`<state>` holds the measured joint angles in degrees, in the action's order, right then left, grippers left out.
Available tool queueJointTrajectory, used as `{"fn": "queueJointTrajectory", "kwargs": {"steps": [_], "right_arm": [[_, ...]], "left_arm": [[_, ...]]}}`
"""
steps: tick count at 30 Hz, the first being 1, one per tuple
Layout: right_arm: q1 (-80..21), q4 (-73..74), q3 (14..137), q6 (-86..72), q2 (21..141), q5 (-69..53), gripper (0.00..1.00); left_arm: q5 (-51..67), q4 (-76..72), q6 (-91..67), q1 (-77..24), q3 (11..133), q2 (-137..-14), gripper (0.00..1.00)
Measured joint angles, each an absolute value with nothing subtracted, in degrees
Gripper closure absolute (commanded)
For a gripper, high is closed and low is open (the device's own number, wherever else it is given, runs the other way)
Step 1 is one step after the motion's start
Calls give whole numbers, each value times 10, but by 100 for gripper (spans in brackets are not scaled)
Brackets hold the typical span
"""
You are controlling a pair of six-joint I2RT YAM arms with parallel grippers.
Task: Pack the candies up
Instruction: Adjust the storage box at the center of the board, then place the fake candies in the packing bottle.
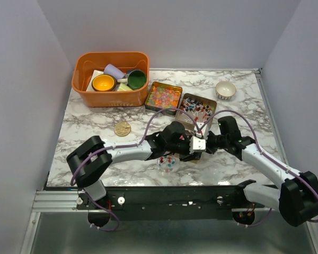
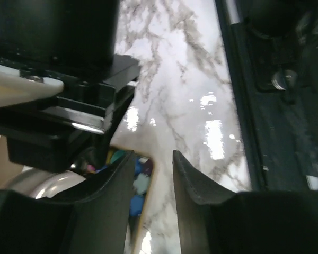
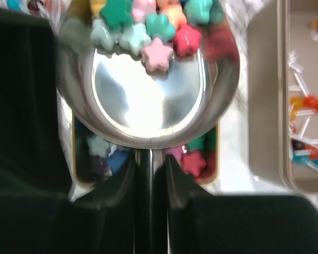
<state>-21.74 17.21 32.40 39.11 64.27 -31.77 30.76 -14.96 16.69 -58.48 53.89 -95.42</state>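
Packing – midway: right gripper [image 3: 150, 161] jaws clamp scoop [image 3: 148, 106] loaded with candies [image 3: 158, 55]; left gripper [image 2: 152, 159] jaws parted, empty – 2 trays [image 1: 167, 84] look well stocked.

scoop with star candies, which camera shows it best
Right wrist view: the scoop fills the frame, star candies in it, handle in the right gripper. In the top view arms hide it; left wrist view shows nothing clear of it.

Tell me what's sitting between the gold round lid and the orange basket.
Nothing sits there. The top view shows only a bare stretch of marble table between the gold round lid and the near wall of the orange basket.
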Motion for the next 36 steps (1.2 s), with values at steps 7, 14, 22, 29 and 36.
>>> {"fn": "queueJointTrajectory", "kwargs": {"steps": [7, 14, 22, 29, 36], "right_arm": [[-218, 159, 323, 388, 639, -329, 99], [-215, 151, 308, 390, 639, -333, 99], [-205, 144, 296, 387, 620, -351, 99], [-194, 125, 296, 364, 564, -386, 99], [-194, 125, 297, 343, 513, -419, 99]], "left_arm": [[341, -49, 127, -546, 590, -818, 44], [333, 0, 115, -500, 666, -730, 39], [213, 37, 4, -400, 658, -735, 14], [132, 68, -45, -234, 656, -775, 13], [112, 95, -41, -180, 640, -792, 5]]}}
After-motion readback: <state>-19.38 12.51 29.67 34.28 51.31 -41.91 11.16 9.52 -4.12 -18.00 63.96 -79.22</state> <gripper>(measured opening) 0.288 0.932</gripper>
